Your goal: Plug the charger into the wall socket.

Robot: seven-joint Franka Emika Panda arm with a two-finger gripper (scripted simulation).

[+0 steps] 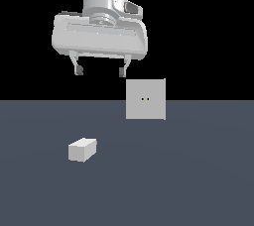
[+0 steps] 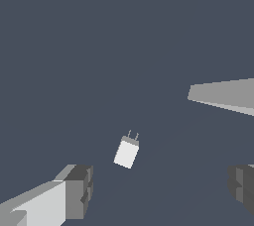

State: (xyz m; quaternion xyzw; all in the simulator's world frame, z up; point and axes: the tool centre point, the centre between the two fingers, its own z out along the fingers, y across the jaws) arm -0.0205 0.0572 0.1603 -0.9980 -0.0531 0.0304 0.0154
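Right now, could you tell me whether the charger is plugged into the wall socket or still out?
Out. The charger lies on the floor, apart from the wall socket, whose two holes are empty. The open gripper hangs above, holding nothing.

surface (image 1: 198, 180): flat, uniform dark slate-blue, matte, seen across the lower half of the exterior view | wrist view: same surface (image 2: 74, 46) seen as plain slate-blue field | backdrop (image 1: 208, 31): plain black, seen above the surface's straight far edge

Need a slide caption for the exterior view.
Open gripper hovers above the floor; charger lies ungrasped, wall socket stands upright beyond.
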